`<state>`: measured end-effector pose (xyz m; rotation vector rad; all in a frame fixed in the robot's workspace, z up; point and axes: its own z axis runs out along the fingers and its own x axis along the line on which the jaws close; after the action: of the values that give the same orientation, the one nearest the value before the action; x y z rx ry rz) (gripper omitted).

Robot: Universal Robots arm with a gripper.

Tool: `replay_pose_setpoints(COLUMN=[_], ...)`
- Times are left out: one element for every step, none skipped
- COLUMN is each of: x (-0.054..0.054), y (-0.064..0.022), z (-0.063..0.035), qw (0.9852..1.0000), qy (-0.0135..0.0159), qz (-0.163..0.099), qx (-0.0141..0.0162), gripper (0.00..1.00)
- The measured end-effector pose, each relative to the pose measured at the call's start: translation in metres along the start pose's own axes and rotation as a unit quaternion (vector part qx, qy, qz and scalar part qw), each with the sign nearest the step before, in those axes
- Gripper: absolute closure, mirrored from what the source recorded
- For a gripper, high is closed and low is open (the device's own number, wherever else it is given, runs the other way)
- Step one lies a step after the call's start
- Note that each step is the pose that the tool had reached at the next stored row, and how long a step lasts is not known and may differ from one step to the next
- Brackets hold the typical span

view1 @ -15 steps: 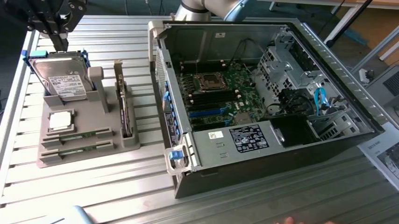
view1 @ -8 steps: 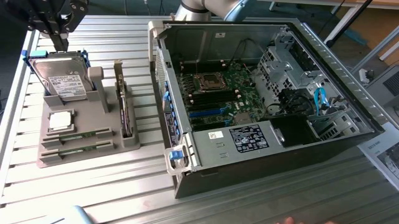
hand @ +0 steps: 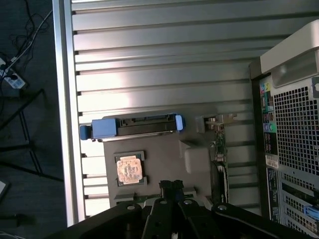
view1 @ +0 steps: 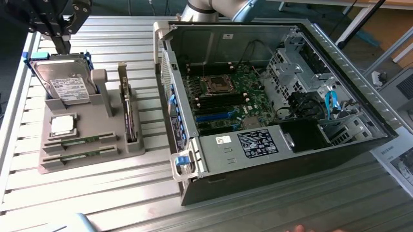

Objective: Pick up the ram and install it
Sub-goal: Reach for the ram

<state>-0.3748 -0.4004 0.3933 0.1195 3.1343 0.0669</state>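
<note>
Two ram sticks lie in slots at the near end of the grey holder [view1: 96,104], one [view1: 81,143] just behind the other [view1: 74,156]. Each is a thin green strip. My black gripper [view1: 65,47] hangs above the holder's far end, over the hard drive [view1: 67,82], well away from the ram. In the wrist view the gripper [hand: 172,188] is shut with nothing between its fingertips. Below it there I see the holder [hand: 164,154], the square processor chip [hand: 129,169] and the drive's blue-ended caddy [hand: 132,127].
The open computer case [view1: 335,63] fills the exterior view's right, with the green motherboard [view1: 226,96] on its floor. Its perforated rear panel [hand: 294,134] is seen from the wrist. An expansion card [view1: 129,111] stands upright in the holder. Everything rests on a ribbed metal table [view1: 96,193].
</note>
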Motion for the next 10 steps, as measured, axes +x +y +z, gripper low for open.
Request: replay_pose_setpoints(x=[0.001, 0.002, 0.003, 0.004, 0.005, 0.005, 0.006, 0.006, 0.006, 0.006], y=[-0.0022, -0.0041, -0.0054, -0.0069, -0.0088, -0.0099, -0.0114, -0.0124, -0.0132, -0.0152], z=[-0.0001, -0.0002, -0.0003, -0.0003, -0.0003, -0.0004, -0.0005, -0.0005, -0.0006, -0.0007], qw=[1.0, 1.0, 1.0, 1.0, 1.0, 1.0, 1.0, 1.0, 1.0, 1.0], qy=[0.0, 0.0, 0.0, 0.0, -0.0001, -0.0001, -0.0001, -0.0001, -0.0001, -0.0001], qz=[0.0, 0.0, 0.0, 0.0, -0.001, -0.001, -0.001, -0.001, -0.001, -0.001], qx=[0.0, 0.0, 0.0, 0.0, 0.0, 0.0, 0.0, 0.0, 0.0, 0.0], gripper=[0.9, 0.9, 0.9, 0.9, 0.9, 0.9, 0.9, 0.9, 0.9, 0.9])
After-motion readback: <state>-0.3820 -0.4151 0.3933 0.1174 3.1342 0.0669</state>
